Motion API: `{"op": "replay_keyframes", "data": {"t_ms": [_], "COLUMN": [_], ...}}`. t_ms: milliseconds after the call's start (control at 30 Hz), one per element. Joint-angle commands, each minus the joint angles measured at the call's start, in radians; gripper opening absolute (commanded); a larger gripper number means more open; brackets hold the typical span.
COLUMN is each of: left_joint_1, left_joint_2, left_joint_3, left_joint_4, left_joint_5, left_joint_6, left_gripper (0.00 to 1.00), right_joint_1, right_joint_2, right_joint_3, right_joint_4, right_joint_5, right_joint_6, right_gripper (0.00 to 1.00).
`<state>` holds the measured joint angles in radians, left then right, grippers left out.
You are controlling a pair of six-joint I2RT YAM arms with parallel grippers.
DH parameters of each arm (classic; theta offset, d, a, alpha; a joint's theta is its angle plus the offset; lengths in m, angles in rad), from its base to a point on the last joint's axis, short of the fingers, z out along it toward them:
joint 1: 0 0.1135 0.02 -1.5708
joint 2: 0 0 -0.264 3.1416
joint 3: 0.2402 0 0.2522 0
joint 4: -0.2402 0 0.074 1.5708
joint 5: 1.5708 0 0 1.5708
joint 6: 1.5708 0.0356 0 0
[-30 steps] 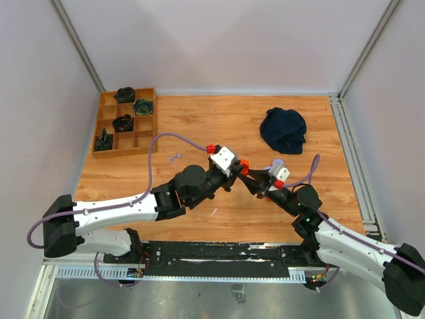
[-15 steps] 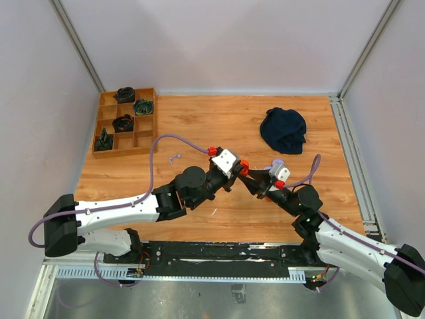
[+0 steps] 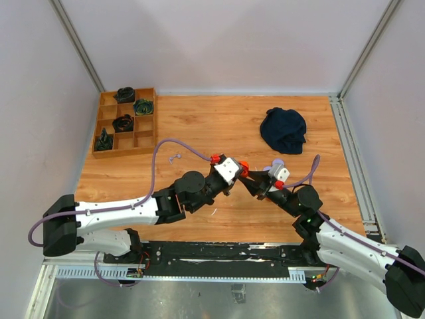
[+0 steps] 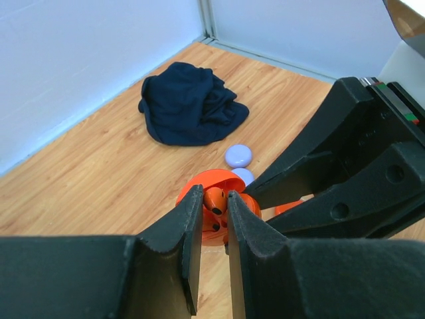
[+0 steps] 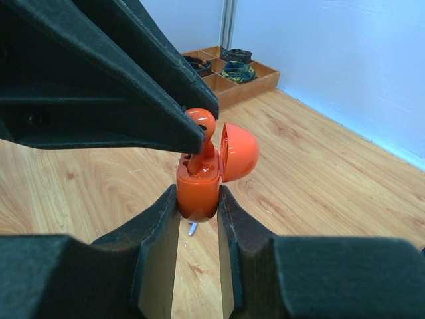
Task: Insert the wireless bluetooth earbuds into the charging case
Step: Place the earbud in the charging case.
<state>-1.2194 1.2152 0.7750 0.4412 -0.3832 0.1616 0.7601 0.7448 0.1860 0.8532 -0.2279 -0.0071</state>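
My right gripper [image 5: 198, 197] is shut on the body of an orange-red charging case [image 5: 198, 189], held upright above the table with its round lid [image 5: 239, 151] swung open to the right. My left gripper [image 4: 214, 197] is shut on an orange-red earbud [image 5: 201, 123], directly over the case. The bud's stem reaches down into the case's well. In the top view the two grippers meet at the case [image 3: 244, 166] mid-table. Two tiny pale lilac earbuds [image 3: 174, 158] lie on the wood to the left.
A dark blue cloth [image 3: 283, 129] lies crumpled at the back right. Two round lilac pucks [image 4: 238, 155] sit on the wood just before it. A wooden compartment tray [image 3: 149, 119] holding dark coiled items stands at the back left. A small pale bit [image 5: 192, 229] lies beneath the case.
My left arm has shifted slightly right and nearer, bringing the earbud onto the case. The right arm and the case have stayed put.
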Motion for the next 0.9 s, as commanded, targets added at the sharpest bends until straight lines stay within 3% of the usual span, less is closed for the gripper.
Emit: {"op": "replay_keyframes", "data": {"t_ms": [0, 567, 867], "left_joint_1": [-0.021, -0.034, -0.034], "left_joint_2": [-0.028, -0.032, 0.006], "left_joint_3": [-0.026, -0.027, 0.044], "left_joint_4": [-0.004, -0.01, -0.108], "left_joint_5": [0.008, 0.033, 0.0], "left_joint_6": [0.058, 0.048, -0.075], "left_gripper": [0.23, 0.24, 0.31], "right_joint_1": [-0.02, -0.021, -0.019], "right_joint_2": [-0.023, -0.019, -0.014], "right_joint_3": [0.035, 0.038, 0.037], "right_joint_4": [0.069, 0.067, 0.063], "right_joint_5": [0.015, 0.009, 0.009], "right_joint_6": [0.001, 0.001, -0.001], "right_gripper": [0.08, 0.08, 0.08]}}
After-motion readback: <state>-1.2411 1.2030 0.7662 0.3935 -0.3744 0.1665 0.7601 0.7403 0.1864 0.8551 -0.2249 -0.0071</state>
